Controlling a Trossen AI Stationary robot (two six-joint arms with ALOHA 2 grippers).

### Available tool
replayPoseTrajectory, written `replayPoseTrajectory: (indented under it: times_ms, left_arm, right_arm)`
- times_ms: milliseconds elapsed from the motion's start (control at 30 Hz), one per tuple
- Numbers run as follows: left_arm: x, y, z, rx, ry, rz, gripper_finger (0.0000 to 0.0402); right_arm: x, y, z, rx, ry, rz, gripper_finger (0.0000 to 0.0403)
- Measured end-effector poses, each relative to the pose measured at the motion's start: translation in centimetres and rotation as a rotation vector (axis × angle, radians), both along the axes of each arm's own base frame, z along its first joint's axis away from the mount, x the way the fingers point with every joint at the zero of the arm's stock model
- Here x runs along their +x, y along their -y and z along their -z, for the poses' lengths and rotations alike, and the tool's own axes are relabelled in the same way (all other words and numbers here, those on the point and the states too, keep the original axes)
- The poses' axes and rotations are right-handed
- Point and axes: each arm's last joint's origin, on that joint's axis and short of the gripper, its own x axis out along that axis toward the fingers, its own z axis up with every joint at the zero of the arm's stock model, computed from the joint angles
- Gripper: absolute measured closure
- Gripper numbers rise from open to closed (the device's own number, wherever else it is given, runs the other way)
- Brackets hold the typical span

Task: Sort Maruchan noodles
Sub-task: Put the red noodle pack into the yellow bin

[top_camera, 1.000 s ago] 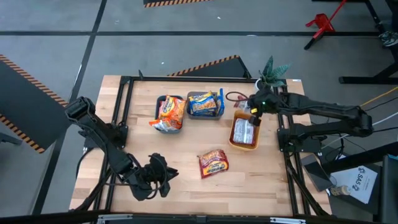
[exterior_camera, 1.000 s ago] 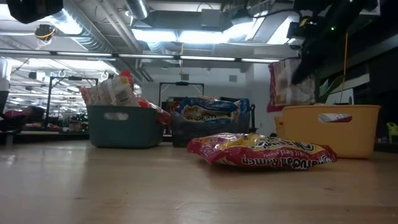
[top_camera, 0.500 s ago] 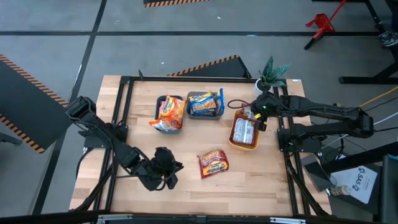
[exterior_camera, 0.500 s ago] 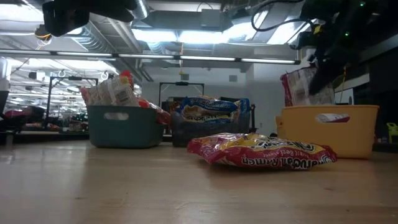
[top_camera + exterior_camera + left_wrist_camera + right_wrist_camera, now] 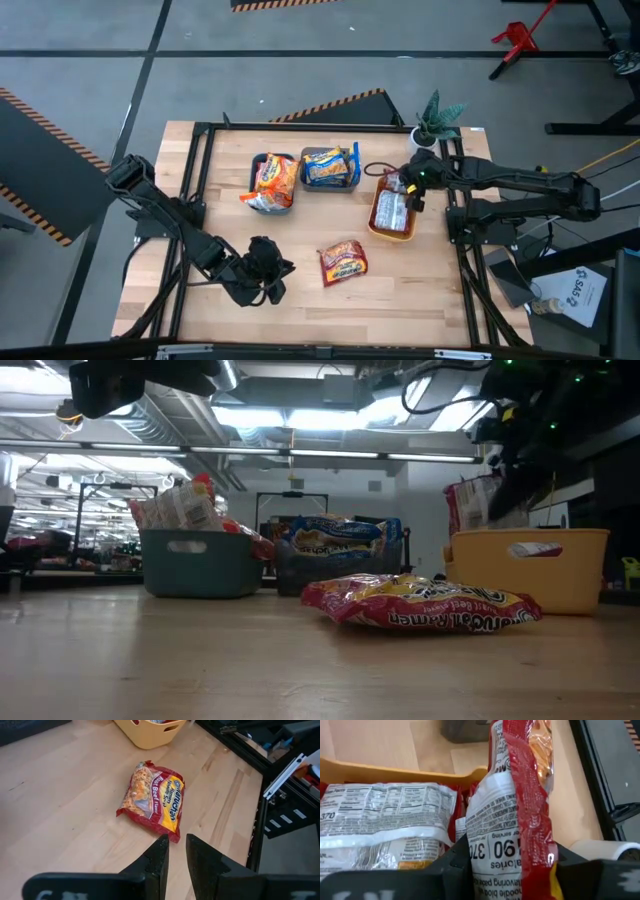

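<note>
One red Maruchan noodles packet lies flat on the table's middle near side. My left gripper hovers above the table to the packet's left, its fingers a narrow gap apart with nothing between them. My right gripper is shut on a red-and-white packet over the far end of the yellow tray. Another packet lies in that tray. Orange packets fill the teal tray, and yellow-and-blue ones fill the grey tray. My right gripper pinches the red-and-white packet between its two fingers at the end nearest the wrist. The fingers slant down from the table's right side. The packet stands on edge and hangs below the fingers, its lower end below the tray's rim.
A small potted plant stands at the far right corner behind the yellow tray. A black metal frame runs along the table's edges. Bare wood lies between the trays and the loose packet.
My left gripper has swung toward the table's right edge, closer to the loose red packet. My right gripper has come down a little with its packet toward the yellow tray, and the packet now hangs lower against the rim.
</note>
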Motion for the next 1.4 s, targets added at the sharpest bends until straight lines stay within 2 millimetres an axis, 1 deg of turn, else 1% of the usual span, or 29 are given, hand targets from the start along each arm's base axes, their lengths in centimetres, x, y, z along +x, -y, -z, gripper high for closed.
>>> replayPoseTrajectory:
  times_ms: [133,300,400,500,633,700,767,867,967,1100,1167,1233,1300,1400]
  left_arm:
    - [0.0,0.0,0.0,0.001,-0.001,0.000,0.0341]
    - [0.0,0.0,0.0,0.016,-0.005,0.005,0.0341]
    - [0.0,0.0,0.0,0.023,-0.008,0.008,0.0341]
    - [-0.1,-0.1,0.1,0.025,-0.011,0.008,0.0341]
    - [-0.1,-0.1,0.1,0.026,-0.013,0.008,0.0341]
    - [-0.1,-0.1,0.1,0.020,-0.012,0.004,0.0341]
    - [-0.1,-0.1,0.1,0.018,-0.014,0.004,0.0341]
    - [-0.1,-0.1,0.1,0.023,-0.021,0.005,0.0341]
    - [-0.1,-0.1,0.2,0.025,-0.029,0.014,0.0341]
    - [-0.2,-0.1,0.2,0.024,-0.034,0.023,0.0341]
    - [-0.2,-0.1,0.2,0.024,-0.035,0.024,0.0341]
    - [-0.2,0.0,0.2,0.024,-0.035,0.025,0.0341]
    - [-0.2,0.0,0.2,0.022,-0.037,0.028,0.0341]
    - [-0.2,0.0,0.2,0.022,-0.038,0.029,0.0341]
  right_arm:
    - [-0.1,-0.1,0.2,0.042,-0.011,0.042,0.0280]
    - [0.4,0.1,0.8,0.070,-0.028,0.089,0.0276]
    - [0.9,0.2,1.5,0.094,-0.065,0.078,0.0270]
    - [1.4,0.2,2.2,0.123,-0.110,0.035,0.0245]
    - [2.0,0.4,3.1,0.121,-0.164,0.030,0.0191]
    - [2.2,0.6,3.3,0.113,-0.164,0.050,0.0166]
    - [2.4,0.6,3.1,0.104,-0.137,0.054,0.0149]
    - [2.7,0.8,2.0,0.065,-0.123,0.048,0.0139]
    - [3.0,0.9,0.7,0.058,-0.099,0.041,0.0138]
    - [3.4,1.0,-0.6,0.052,-0.065,0.040,0.0137]
    - [3.7,1.1,-1.6,0.030,-0.036,0.048,0.0137]
    - [4.1,1.3,-3.2,-0.006,0.010,0.061,0.0137]
    - [4.6,1.4,-5.2,-0.015,0.081,0.049,0.0137]
    - [5.9,1.4,-8.0,0.004,0.267,-0.001,0.0137]
